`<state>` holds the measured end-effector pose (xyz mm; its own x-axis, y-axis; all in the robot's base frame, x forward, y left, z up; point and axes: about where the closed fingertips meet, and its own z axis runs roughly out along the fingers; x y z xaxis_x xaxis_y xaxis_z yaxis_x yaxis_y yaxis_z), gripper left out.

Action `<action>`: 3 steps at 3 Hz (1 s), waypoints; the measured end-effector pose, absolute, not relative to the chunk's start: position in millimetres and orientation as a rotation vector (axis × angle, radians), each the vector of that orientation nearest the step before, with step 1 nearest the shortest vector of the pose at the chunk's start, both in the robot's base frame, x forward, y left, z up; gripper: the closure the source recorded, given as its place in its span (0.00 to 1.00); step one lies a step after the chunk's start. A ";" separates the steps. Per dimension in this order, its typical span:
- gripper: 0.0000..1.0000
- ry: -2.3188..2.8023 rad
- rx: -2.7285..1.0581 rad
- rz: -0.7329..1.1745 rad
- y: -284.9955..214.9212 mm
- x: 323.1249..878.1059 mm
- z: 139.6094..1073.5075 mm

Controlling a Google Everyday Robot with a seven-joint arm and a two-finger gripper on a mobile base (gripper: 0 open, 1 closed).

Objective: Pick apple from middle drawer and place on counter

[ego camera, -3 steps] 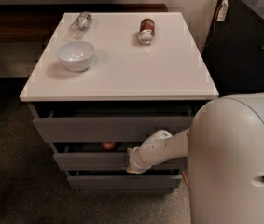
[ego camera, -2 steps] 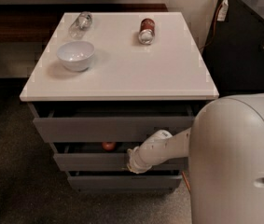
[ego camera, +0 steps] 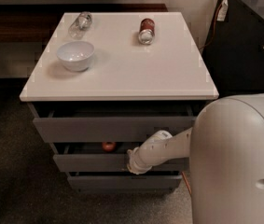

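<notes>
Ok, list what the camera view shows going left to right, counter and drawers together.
White bowl on the counter → apple in the middle drawer → gripper at that drawer's front → robot's white body. The clear bottle and soda can overlap others sideways, so both are left out.

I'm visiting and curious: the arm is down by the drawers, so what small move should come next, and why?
Probably pull the middle drawer a little further open, then let go of it. The gripper sits at that drawer's front edge, to the right of the apple, which lies inside the open drawer, not on the counter.
</notes>
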<state>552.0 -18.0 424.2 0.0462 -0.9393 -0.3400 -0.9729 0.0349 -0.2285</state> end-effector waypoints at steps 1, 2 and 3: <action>1.00 1.921 -1.933 0.114 -18.0 552.0 425.9; 1.00 1.921 -1.933 0.114 -18.0 552.0 426.5; 1.00 1.921 -1.933 0.114 -18.0 551.9 428.5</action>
